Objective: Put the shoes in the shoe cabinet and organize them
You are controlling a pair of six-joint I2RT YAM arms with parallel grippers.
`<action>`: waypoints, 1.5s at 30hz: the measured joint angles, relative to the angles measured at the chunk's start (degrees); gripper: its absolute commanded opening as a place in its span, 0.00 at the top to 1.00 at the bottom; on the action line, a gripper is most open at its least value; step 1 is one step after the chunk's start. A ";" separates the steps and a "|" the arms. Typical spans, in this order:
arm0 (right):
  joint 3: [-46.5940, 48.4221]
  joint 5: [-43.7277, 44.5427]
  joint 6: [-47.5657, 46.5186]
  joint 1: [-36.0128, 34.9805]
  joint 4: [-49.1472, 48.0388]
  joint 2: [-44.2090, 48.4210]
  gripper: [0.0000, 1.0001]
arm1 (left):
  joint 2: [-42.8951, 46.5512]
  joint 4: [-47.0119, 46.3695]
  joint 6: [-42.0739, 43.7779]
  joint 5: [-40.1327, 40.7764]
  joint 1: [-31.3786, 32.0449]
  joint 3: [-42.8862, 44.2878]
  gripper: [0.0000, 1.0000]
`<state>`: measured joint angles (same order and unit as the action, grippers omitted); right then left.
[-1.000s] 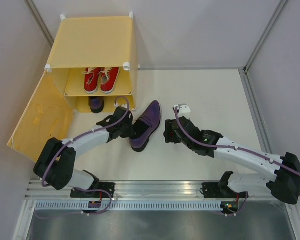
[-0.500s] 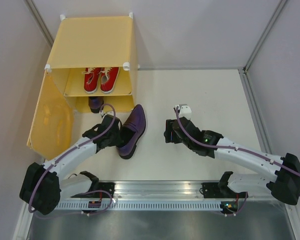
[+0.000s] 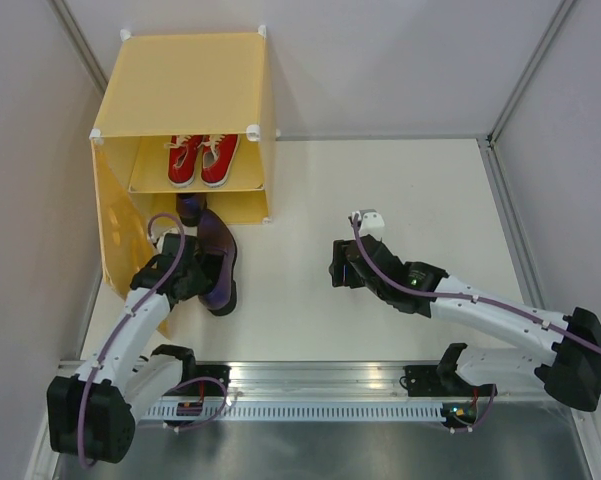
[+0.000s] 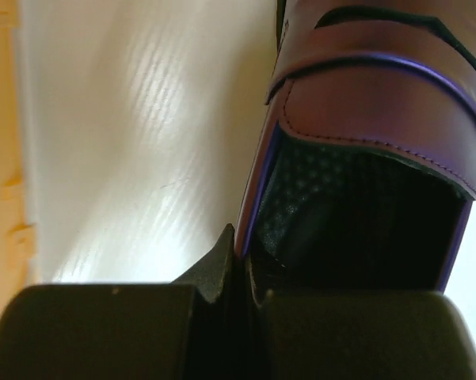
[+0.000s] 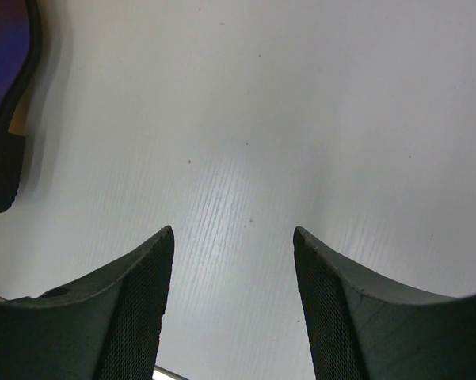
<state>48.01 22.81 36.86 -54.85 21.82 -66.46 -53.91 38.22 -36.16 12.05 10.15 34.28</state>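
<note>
Left jaws clamped on the heel rim of the purple shoe (image 3: 218,262). The shoe lies on the desk (image 3: 400,190) before the cabinet's (image 3: 185,85) lower compartment, toe toward the opening, its mate (image 3: 190,207) inside. Right jaws apart, well away.

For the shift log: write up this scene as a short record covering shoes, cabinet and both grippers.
cabinet: door open, swung left
upper shelf: red sneakers, side by side
lower compartment: first purple shoe, partly hidden
left gripper: shut on the rim of the second purple shoe, in front of the cabinet
right gripper: open, holding nothing, above the table
</note>
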 measured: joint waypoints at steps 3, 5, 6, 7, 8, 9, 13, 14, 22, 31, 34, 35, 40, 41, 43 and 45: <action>-0.22 0.02 0.00 0.00 -0.04 0.22 0.34 | 0.00 0.76 0.04 -0.09 -1.64 0.02 0.98; -0.52 0.02 0.00 0.00 -0.07 0.46 0.33 | -0.15 0.83 0.28 -0.44 -1.97 0.09 0.98; -0.68 0.02 0.00 0.00 -0.09 0.52 0.33 | -0.39 0.81 0.50 -0.79 -1.97 0.26 0.98; -0.74 0.00 0.00 0.00 -0.11 0.52 0.33 | -0.72 0.74 0.74 -1.42 -1.97 0.50 0.98; -0.81 0.00 0.00 0.00 -0.13 0.52 0.33 | -1.07 0.63 1.07 -2.03 -2.01 0.81 0.98; -0.83 0.00 0.00 0.00 -0.15 0.52 0.33 | -1.44 0.48 1.49 -2.40 -2.05 1.14 0.98; -0.85 0.00 0.00 0.00 -0.22 0.55 0.34 | -2.54 0.20 3.37 -4.07 -2.05 2.95 0.98; -0.85 0.00 0.00 0.00 -0.22 0.55 0.34 | -2.78 0.17 3.96 -4.68 -2.05 3.54 0.98; -1.55 0.02 -0.02 0.00 -0.42 0.83 0.33 | -6.40 -1.40 7.06 -7.82 -1.95 8.66 0.98; -2.01 0.11 -0.04 0.11 -0.42 1.49 0.33 | -18.03 -8.81 8.22 -4.63 -1.95 15.21 0.98; -2.69 0.20 -0.04 0.28 -0.37 2.36 0.34 | -22.27 -12.81 8.57 -3.19 -1.95 16.17 0.97; -2.86 0.20 -0.04 0.35 -0.33 2.58 0.34 | -23.65 -13.81 8.76 -2.73 -1.95 16.39 0.97; -3.39 0.24 -0.02 0.63 -0.22 3.08 0.33 | -30.12 -17.77 10.32 -1.03 -1.95 17.75 0.92; -3.48 0.24 -0.02 0.66 -0.17 3.17 0.33 | -31.17 -18.36 10.64 -0.92 -1.95 17.97 0.87; -3.65 0.24 -0.02 0.66 -0.02 3.39 0.34 | -32.52 -19.47 11.08 -0.66 -1.95 18.43 0.83; -3.65 0.24 0.00 0.66 0.04 3.54 0.33 | -32.94 -20.74 11.47 -0.59 -1.95 19.02 0.74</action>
<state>44.36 23.05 36.86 -54.19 21.87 -62.92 -86.85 17.47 -24.69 11.46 8.21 53.30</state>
